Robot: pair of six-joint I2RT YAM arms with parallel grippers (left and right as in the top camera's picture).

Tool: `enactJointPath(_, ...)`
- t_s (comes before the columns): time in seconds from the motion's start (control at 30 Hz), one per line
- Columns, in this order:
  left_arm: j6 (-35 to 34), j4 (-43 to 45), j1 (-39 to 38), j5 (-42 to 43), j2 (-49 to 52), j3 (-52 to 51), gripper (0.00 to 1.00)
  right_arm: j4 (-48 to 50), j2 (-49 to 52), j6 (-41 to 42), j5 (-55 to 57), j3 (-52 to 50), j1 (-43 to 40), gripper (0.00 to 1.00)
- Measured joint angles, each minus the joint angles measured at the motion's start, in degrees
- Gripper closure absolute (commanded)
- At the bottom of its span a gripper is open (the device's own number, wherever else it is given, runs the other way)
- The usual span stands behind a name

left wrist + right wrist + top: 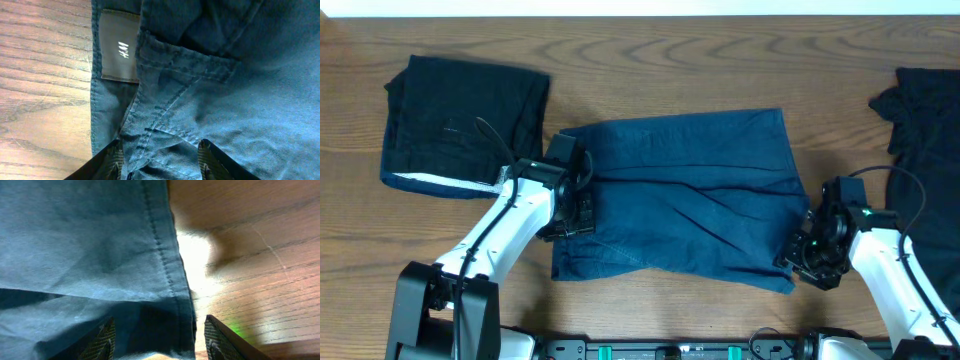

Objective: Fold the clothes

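Looking down from overhead, the navy-blue garment [690, 195] lies folded in the middle of the wooden table [650, 70], wider than either gripper. The left gripper [576, 205] sits over the garment's left edge and the right gripper [802, 250] over its lower right corner. A folded black piece [460, 120] with a white edge along its near side lies at the far left, close to the navy cloth. More black cloth [925, 110] lies bunched at the right border of the frame.

In the left wrist view, the two fingers [107, 162] stand wide apart, with navy cloth filling the gap between them and nothing pinched. A stitched seam and a pocket edge run across the fabric. A brown rectangular label [120, 50] is sewn near the cloth's edge, beside bare wood. It carries short pale lettering turned sideways, which I cannot read with certainty.

In the right wrist view, the fingers [220, 340] are likewise spread, and the garment's stitched hem [172, 265] runs down between them. Wood shows to the right of the hem, with a bright glare patch and a small green glow near the bottom. No writing shows here.
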Motion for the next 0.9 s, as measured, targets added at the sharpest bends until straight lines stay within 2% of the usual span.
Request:
enactJointPath(0.23,0.00,-0.28,0.00,0.02,-0.02,0.00,0.49,0.13,0.00,0.31,0.33,-0.85,-0.81,0.40)
enactJointPath(0.5,0.02,-1.75,0.00,0.02,0.00,0.00,0.49,0.02,0.00,0.74,-0.98,-1.40,-4.04,0.49)
enactJointPath(0.63,0.24,-1.75,0.00,0.02,0.00,0.00,0.49,0.13,0.00,1.05,-4.11,-1.40,-4.61,0.62)
enactJointPath(0.77,0.63,-1.75,0.00,0.02,0.00,0.00,0.49,-0.02,0.00,1.16,-6.36,-1.40,-4.61,0.69)
enactJointPath(0.9,1.07,-1.77,0.00,0.02,0.00,0.00,0.48,-1.05,0.00,0.48,-8.22,-1.40,-4.61,0.91)
